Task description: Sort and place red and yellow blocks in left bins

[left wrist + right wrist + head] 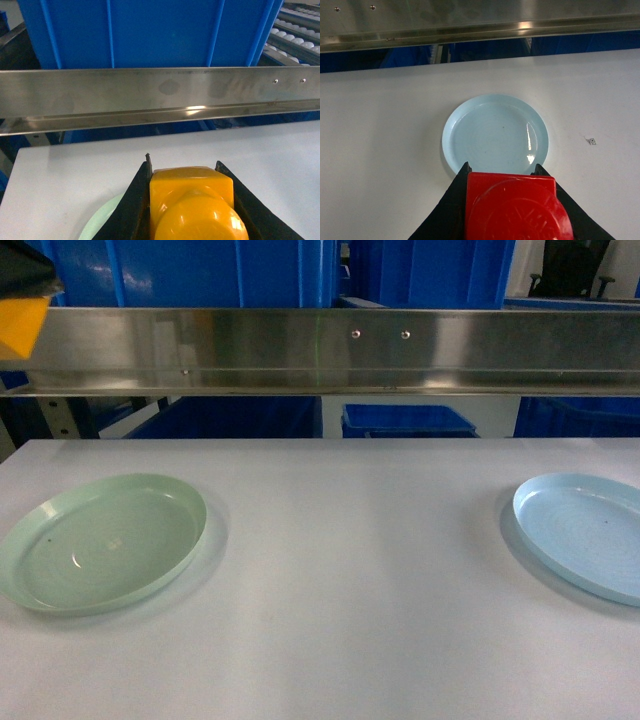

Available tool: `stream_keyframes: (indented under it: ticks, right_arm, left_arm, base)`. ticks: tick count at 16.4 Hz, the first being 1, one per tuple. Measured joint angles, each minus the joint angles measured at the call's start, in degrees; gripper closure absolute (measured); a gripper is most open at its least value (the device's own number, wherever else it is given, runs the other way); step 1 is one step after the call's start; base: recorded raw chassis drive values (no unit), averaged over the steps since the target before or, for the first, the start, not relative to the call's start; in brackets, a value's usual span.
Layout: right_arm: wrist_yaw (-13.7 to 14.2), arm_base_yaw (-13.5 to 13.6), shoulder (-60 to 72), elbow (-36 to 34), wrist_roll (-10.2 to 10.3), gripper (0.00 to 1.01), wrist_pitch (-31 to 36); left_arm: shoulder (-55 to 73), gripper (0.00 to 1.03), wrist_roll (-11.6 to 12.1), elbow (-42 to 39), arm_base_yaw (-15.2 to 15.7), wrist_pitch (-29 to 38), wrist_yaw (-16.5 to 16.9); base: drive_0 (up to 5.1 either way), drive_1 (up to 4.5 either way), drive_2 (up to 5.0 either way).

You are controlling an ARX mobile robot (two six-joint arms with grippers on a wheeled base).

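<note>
The orange-yellow block [192, 200] fills the bottom of the left wrist view, and my left gripper [184, 162] is shut on it between black fingers. It hangs over the far edge of a pale green plate [102, 220] and faces a large blue bin [150, 30] behind a steel rail. In the head view that block [20, 325] and the gripper [25, 275] show only in the top left corner, in front of the bin [190, 270]. The red block [512, 207] is clamped in my right gripper [504, 166], high above the table, with a pale blue plate [495, 132] well below and beyond it.
A steel rail [320, 350] runs across the back of the white table [350, 620]. The green plate [100, 540] lies at the left, the pale blue plate [585, 535] at the right. Another blue crate [430, 270] stands behind the rail, and a low blue tray [408, 420] sits below it.
</note>
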Motion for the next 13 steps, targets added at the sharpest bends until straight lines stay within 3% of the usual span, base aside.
stream_keyframes:
  ticks: [1, 5, 13]
  right_arm:
    - [0.0, 0.0, -0.02, 0.0, -0.02, 0.74, 0.0]
    - [0.0, 0.0, -0.02, 0.0, -0.02, 0.74, 0.0]
    - [0.0, 0.0, -0.02, 0.0, 0.0, 0.74, 0.0]
  left_arm:
    - [-7.17, 0.76, -1.51, -1.33, 1.99, -3.91, -0.92]
    - [-11.34, 0.76, -1.44, -2.71, 6.82, -6.58, 1.57]
    - [-10.51, 0.76, -1.46, -2.6, 4.46, -7.21, 2.12]
  base:
    - [0.0, 0.0, 0.0]
    - [0.0, 0.0, 0.0]
    - [0.0, 0.0, 0.0]
